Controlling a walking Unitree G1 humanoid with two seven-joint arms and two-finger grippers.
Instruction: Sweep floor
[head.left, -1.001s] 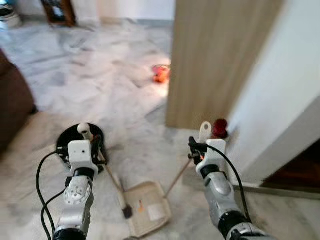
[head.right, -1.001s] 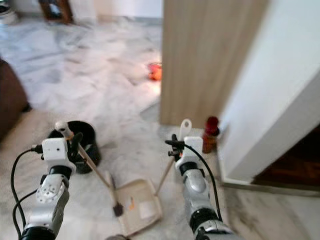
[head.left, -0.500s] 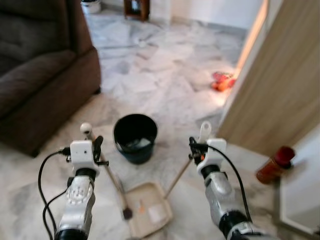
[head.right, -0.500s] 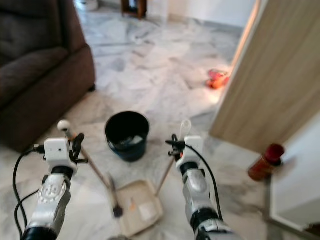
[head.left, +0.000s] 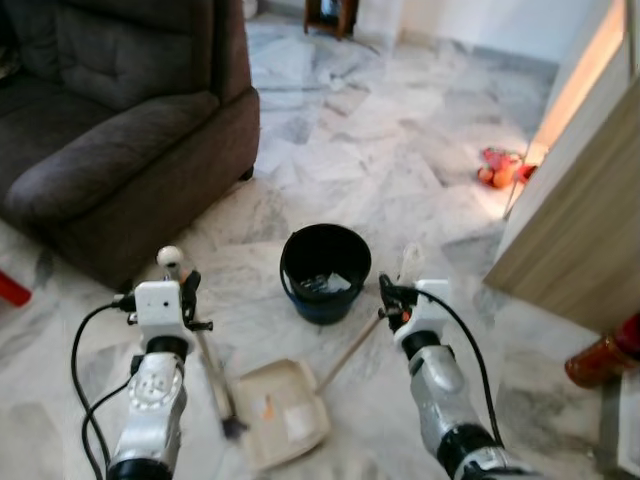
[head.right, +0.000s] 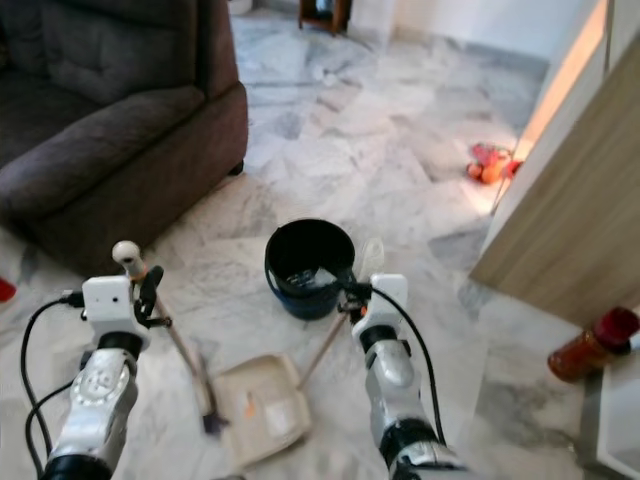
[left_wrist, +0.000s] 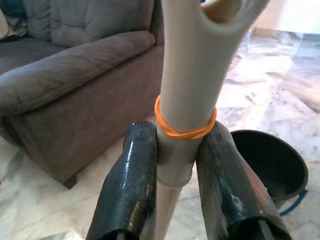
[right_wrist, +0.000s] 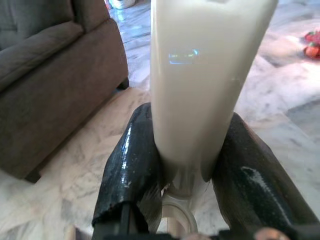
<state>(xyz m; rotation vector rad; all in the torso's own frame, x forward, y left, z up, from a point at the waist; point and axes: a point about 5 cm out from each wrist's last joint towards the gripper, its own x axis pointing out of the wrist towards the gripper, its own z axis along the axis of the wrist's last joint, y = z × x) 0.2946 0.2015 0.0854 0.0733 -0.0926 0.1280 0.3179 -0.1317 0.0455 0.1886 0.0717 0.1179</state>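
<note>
Left end effector (left_wrist: 176, 165) clamped one broom handle (left_wrist: 187, 100) | right end effector (right_wrist: 192, 165) clamped one dustpan handle (right_wrist: 200, 80) | one dustpan (head.left: 280, 412), one black bucket (head.left: 324, 270) on floor (head.left: 380, 150)

Sofa (head.left: 110, 130) far left; bucket (head.left: 324, 270) centre, dustpan (head.left: 280, 412) before it; bottle (head.left: 600, 355) right.

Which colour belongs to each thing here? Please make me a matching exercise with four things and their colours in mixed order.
Things:
1. bucket
2. dustpan
3. sofa
4. bottle

Colours:
a. cream
b. orange-red
c. black
d. dark brown

Pairs: 1-c, 2-a, 3-d, 4-b
</note>
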